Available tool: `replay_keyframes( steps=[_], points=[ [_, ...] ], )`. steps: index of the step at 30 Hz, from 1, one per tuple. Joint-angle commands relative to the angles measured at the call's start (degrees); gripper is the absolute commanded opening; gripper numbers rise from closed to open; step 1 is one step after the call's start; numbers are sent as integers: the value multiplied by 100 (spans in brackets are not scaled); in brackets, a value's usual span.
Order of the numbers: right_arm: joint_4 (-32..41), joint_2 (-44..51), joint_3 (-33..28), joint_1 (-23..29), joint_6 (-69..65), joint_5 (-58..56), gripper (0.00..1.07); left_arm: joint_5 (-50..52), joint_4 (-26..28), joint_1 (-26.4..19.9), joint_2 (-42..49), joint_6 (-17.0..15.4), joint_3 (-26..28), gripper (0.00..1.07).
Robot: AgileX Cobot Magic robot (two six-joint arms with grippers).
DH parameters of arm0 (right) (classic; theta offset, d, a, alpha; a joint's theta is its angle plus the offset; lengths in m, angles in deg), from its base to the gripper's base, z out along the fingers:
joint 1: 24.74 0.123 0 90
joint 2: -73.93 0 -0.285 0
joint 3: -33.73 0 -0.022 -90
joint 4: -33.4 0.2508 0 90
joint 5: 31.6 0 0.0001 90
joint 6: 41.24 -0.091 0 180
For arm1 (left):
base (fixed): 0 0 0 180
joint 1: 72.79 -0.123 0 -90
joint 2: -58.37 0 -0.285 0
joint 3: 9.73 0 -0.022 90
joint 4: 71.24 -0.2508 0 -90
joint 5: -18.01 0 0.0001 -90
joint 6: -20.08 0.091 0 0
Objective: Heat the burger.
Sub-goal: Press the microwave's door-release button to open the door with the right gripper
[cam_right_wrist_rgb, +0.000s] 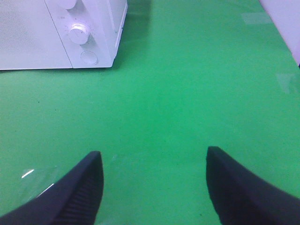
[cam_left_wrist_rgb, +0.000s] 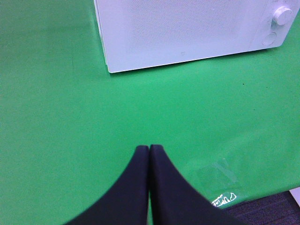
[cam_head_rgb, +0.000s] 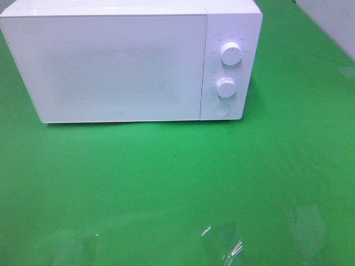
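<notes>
The burger and its plate are out of view in every frame. A white microwave [cam_head_rgb: 122, 61] stands at the back of the green table with its door shut; it has two round knobs [cam_head_rgb: 231, 54] and a round button [cam_head_rgb: 222, 110] on its right panel. It also shows in the left wrist view [cam_left_wrist_rgb: 187, 33] and the right wrist view [cam_right_wrist_rgb: 61, 33]. My left gripper [cam_left_wrist_rgb: 149, 149] is shut and empty, high over the green cloth in front of the microwave. My right gripper [cam_right_wrist_rgb: 152, 157] is open and empty over the cloth, to the right of the microwave. Neither gripper shows in the exterior view.
The green cloth [cam_head_rgb: 166, 177] covers the table. Clear tape patches [cam_head_rgb: 224, 246] shine near the front edge. A pale wall or panel [cam_head_rgb: 333, 22] rises at the back right corner. A dark floor strip [cam_left_wrist_rgb: 267, 211] shows past the table's edge.
</notes>
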Motion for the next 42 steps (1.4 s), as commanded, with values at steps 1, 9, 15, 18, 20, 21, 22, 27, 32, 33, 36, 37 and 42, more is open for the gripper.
replay_keyframes(
  steps=[1,9,15,18,20,21,22,27,32,33,36,37,42],
  points=[
    [40,138,-23,-29,138,80,61,74,0,-23,138,11,-17,0],
    [40,138,-52,-29,183,109,60,74,11,-23,138,11,-17,0],
    [40,138,-52,-29,178,109,60,74,11,-23,138,11,-17,0],
    [40,138,-52,-29,178,115,60,74,11,-23,138,6,-17,0],
    [40,138,-52,-29,178,115,60,74,6,-23,138,-6,-17,0],
    [40,138,-52,-29,178,115,60,74,6,-23,138,-6,-17,0],
    [40,138,-52,-29,155,115,60,74,6,-23,138,-6,-17,0],
    [40,138,-52,-29,155,115,60,74,6,-23,138,-6,-17,0],
    [34,138,-52,-29,160,115,60,74,6,-23,138,-6,-17,0],
    [-11,138,-52,-29,115,120,60,74,6,-23,138,-6,-17,0],
    [-23,120,11,-29,92,212,60,74,6,-23,138,-6,-17,0],
    [-23,86,69,-29,92,304,60,74,6,-23,138,-6,-17,0],
    [-11,-372,149,-29,206,1060,60,74,6,-23,138,-6,-17,0]
  ],
)
